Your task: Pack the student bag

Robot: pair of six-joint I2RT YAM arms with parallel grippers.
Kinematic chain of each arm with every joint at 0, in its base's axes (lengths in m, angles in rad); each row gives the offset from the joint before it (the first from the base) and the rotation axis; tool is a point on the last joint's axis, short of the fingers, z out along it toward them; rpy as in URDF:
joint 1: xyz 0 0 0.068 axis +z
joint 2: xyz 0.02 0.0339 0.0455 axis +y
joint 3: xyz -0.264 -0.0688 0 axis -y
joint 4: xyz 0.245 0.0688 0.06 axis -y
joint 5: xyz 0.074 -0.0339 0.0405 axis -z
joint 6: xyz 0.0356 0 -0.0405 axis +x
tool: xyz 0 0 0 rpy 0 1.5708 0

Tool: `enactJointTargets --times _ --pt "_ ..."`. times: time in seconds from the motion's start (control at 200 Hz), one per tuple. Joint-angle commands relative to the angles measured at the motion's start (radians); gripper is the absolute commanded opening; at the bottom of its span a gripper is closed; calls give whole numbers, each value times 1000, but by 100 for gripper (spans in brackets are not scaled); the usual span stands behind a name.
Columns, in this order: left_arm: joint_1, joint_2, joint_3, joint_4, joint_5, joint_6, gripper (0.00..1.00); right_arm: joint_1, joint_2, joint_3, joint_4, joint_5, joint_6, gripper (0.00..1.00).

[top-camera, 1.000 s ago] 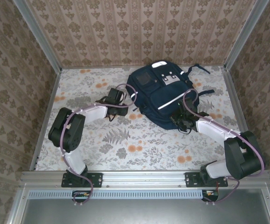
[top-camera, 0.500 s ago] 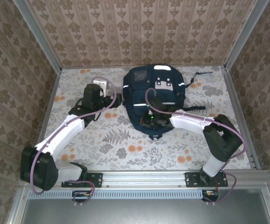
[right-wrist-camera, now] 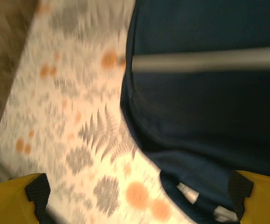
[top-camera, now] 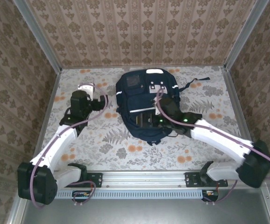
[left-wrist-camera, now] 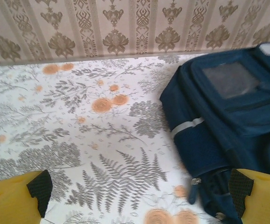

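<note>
The student bag [top-camera: 139, 93] is a navy-blue backpack lying flat at the back middle of the floral table, with a white stripe [top-camera: 141, 110] across its front. My left gripper [top-camera: 86, 87] stands open over bare table to the bag's left. In the left wrist view the bag [left-wrist-camera: 232, 107] lies to the right of the open left gripper [left-wrist-camera: 139, 186], with a zipper pull [left-wrist-camera: 193, 189] near the right finger. My right gripper [top-camera: 149, 120] hovers open over the bag's near end. The right wrist view is blurred; the open right gripper [right-wrist-camera: 137, 189] straddles the bag's [right-wrist-camera: 204, 102] edge.
Patterned walls with metal corner posts close in the table [top-camera: 107, 140] on three sides. Dark straps [top-camera: 195, 83] trail from the bag toward the back right. A metal rail [top-camera: 144, 179] carrying both arm bases runs along the near edge.
The bag has slid left and turned. My left gripper has drawn back to the left, away from it. My right arm has swung its elbow out right, its gripper staying over the bag's near end.
</note>
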Motion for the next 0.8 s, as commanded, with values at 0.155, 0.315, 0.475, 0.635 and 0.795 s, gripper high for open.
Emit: enactJointTargets --times 0.155,0.315,0.475,0.635,0.795 --pt "308 57 -192 285 43 36 100 -210 -291 -421 721 340 -683 100" --pt "366 157 -330 504 38 -40 100 -432 -229 -543 814 324 -677 100" --pt "298 243 -412 809 -4 46 100 -558 -53 -652 1071 259 -605 100" --pt "267 463 -497 1209 -6 97 100 -642 35 -603 1156 123 -570 100" --pt "272 433 -388 956 103 126 100 -662 61 -544 1065 201 -521 100"
